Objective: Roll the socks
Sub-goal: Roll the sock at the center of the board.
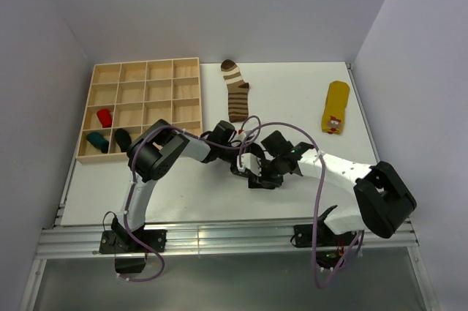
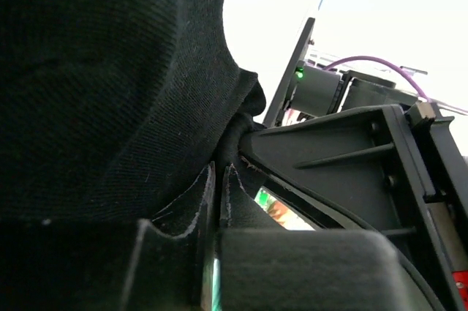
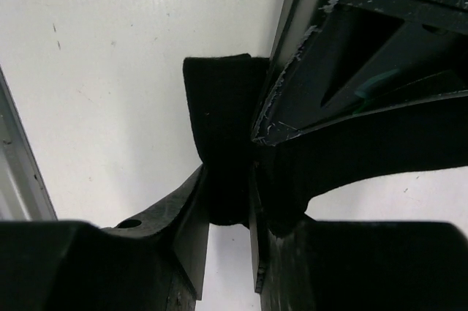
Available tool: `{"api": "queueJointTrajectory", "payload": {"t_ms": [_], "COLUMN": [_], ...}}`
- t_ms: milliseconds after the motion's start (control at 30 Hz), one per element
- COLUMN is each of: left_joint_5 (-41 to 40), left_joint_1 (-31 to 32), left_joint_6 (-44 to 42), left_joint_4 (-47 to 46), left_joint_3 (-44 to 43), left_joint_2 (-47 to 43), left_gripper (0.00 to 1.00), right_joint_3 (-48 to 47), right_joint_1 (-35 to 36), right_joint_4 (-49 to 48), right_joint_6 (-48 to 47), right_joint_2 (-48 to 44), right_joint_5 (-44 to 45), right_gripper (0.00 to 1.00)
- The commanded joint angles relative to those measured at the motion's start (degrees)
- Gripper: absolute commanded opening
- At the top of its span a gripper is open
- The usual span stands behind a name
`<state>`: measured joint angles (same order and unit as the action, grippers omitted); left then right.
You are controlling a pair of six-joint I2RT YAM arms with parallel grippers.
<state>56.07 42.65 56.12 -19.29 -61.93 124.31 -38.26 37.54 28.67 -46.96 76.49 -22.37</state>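
Top external view shows us the striped sock (image 1: 235, 91) and the yellow sock (image 1: 336, 106) lying flat on the surface (image 1: 183, 194), not yet rolled. At the middle, our left gripper (image 2: 218, 179) is clenched on the black sock (image 2: 110, 69), and our right gripper (image 3: 228, 201) pinches the same fabric. Bundles (image 1: 104, 117) in the tray (image 1: 146, 61) look like finished rolls, we judge.

**A:** Where is the top camera sitting?

**B:** It is sitting high above and behind the left arm (image 1: 157, 157) and right arm (image 1: 351, 179), looking down from far off on the whole table (image 1: 292, 99).

**A:** And the wrist cameras?

**B:** Each is riding just behind its own fingers, very close in. The one on the left gripper (image 2: 218, 179) is facing a black sock (image 2: 110, 69) that is filling half its view. The one on the right gripper (image 3: 227, 179) is looking down at the tabletop.

**A:** What are they sharing?

**B:** Both are showing that sock, with the other gripper crowding in.
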Motion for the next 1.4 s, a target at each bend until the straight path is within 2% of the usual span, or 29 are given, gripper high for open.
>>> {"api": "queueJointTrajectory", "payload": {"t_ms": [0,267,467,567,800,900,933,1000,1067,1133,1200,1367], "left_joint_5": [-3.6,-11.2,-16.1,-20.0,-31.5,-34.5,-35.8,-41.9,-48.6,-51.8,-53.3,-51.4], "left_joint_1": [-0.4,-3.0,-5.9,-6.5,-7.1,-6.4,-5.7,-3.6,0.8,6.4,10.4,13.9], "left_joint_6": [-6.4,-9.9,-8.1,-6.3,-0.5,-4.6,-8.7,-13.6,-21.5,-28.0,-31.1,-38.4], "left_joint_4": [5.3,4.1,1.6,-0.3,-12.6,-13.0,-11.1,-9.3,-7.2,-7.3,-7.3,-4.7], "left_joint_3": [-0.7,0.3,3.8,7.4,23.6,25.5,25.5,25.0,24.2,23.6,22.5,18.3], "left_joint_2": [-1.0,-9.2,-13.9,-16.8,-28.0,-32.4,-33.7,-37.4,-39.0,-40.5,-39.4,-35.0], "left_gripper": [0.08,0.18,0.17,0.16,0.17,0.22,0.24,0.32,0.36,0.4,0.42,0.46], "right_joint_3": [-2.4,-4.9,-9.9,-15.0,-26.7,-31.3,-32.4,-35.4,-37.9,-39.3,-40.6,-42.8], "right_joint_1": [-1.5,-4.8,-8.3,-10.4,-13.6,-13.9,-14.0,-14.2,-14.4,-14.8,-15.0,-15.2], "right_joint_4": [3.6,9.3,16.7,21.6,33.9,37.6,38.5,42.1,44.4,45.1,44.3,45.0], "right_joint_6": [0.6,-0.1,-3.0,-5.1,-8.0,-7.0,-6.7,-7.5,-7.8,-7.0,-5.7,-4.5], "right_joint_2": [3.4,8.7,13.4,17.5,29.7,35.1,37.7,40.1,43.4,45.1,46.6,48.4], "right_joint_5": [-2.4,-6.0,-11.2,-13.6,-16.4,-16.5,-16.6,-17.1,-17.6,-17.9,-17.2,-17.0], "right_gripper": [0.2,0.18,0.19,0.19,0.18,0.19,0.19,0.19,0.19,0.19,0.19,0.19]}}
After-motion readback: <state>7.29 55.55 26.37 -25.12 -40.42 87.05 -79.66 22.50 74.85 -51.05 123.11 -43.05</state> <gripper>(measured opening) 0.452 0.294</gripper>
